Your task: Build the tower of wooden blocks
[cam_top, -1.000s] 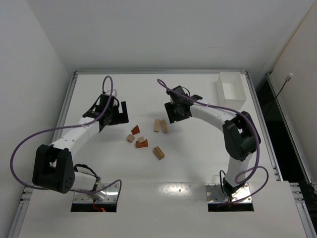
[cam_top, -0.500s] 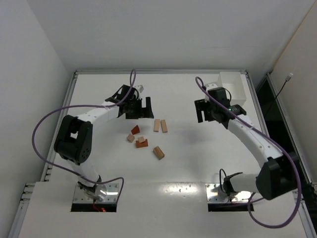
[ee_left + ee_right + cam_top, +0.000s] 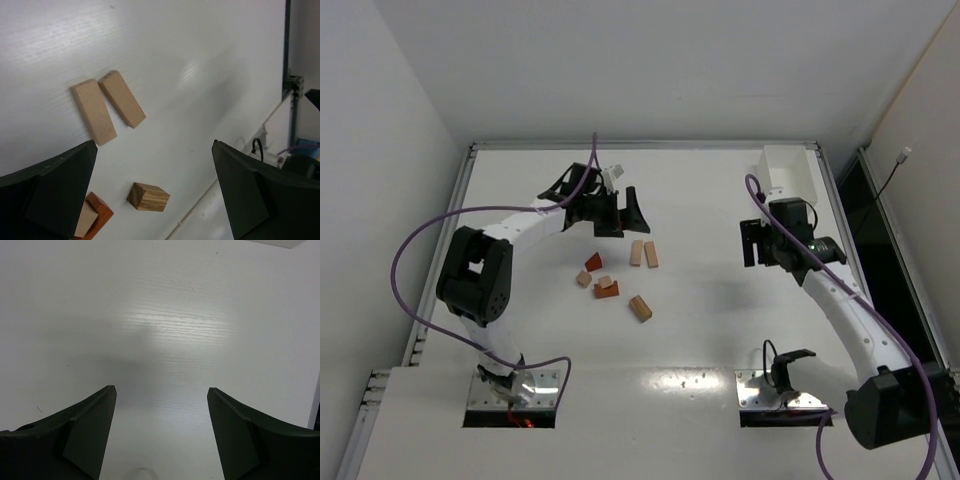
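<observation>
Blocks [image 3: 606, 288] lie loose in the middle of the white surface [image 3: 700, 330]. Two pale planks [image 3: 94, 112] lie side by side, touching at one end. Near them are a reddish wedge [image 3: 592, 261], a small tan cube [image 3: 583, 278] and a brown-grained block [image 3: 148, 197] nearest the arm bases. Left fingers [image 3: 60, 187] stand wide apart just beyond the planks, holding nothing. Right fingers [image 3: 85, 435] are also apart and empty over bare surface, well away from the blocks. A white box [image 3: 787, 180] sits in the far right corner.
</observation>
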`<state>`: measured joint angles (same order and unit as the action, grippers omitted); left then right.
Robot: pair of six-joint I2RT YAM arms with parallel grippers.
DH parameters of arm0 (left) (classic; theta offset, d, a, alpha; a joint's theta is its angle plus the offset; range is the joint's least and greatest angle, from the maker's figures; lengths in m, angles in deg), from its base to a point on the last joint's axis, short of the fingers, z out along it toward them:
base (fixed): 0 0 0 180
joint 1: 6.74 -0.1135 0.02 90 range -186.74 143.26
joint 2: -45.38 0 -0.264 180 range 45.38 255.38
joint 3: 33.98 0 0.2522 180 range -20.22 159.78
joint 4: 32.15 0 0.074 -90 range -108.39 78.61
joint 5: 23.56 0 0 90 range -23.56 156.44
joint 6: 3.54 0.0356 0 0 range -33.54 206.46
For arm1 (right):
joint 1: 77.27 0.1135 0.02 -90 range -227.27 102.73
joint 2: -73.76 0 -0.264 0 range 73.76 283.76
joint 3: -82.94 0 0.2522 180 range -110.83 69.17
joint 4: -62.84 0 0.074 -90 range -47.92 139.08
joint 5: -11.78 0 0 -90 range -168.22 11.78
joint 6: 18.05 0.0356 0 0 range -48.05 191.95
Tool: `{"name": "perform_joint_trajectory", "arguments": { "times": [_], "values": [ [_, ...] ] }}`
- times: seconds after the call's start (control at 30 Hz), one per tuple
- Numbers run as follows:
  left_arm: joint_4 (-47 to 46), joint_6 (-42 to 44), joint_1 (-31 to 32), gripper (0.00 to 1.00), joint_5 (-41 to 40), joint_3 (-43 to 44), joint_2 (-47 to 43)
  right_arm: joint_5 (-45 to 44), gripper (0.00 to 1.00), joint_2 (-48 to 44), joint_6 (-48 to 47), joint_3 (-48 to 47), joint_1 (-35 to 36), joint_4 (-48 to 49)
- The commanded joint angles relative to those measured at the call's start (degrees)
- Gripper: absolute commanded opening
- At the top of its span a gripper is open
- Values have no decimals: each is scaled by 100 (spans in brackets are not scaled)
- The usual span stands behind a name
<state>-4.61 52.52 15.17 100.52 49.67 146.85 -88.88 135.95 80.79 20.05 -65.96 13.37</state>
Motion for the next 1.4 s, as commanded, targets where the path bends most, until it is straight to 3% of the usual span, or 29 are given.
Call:
{"name": "perform_joint_trajectory", "arguments": {
  "times": [0.0,0.17,0.23,0.43,0.57,0.77,1.07,1.37],
  "values": [
    [474,580,180,100,-829,579,-240,-103,70,-216,-58,104,-102,-42],
    [809,486,682,100,-2623,535,-505,-103,70,-156,-111,157,-103,-42],
    [1047,484,1164,100,-3581,569,-453,-103,70,-94,-111,157,-103,-42],
    [1732,291,2193,98,-5558,1507,390,-51,70,-93,-111,105,-103,11],
    [1952,63,2265,98,-5869,2011,830,90,70,-93,-111,105,-103,11],
    [2076,-491,2265,99,-6186,1862,918,90,70,-208,-111,157,-103,11],
    [2014,-965,2265,99,-5405,1730,1041,204,70,-260,-163,157,-103,11],
    [2076,-1133,2265,99,-5474,1783,1436,204,70,-260,-163,157,-103,11]
  ]
}}
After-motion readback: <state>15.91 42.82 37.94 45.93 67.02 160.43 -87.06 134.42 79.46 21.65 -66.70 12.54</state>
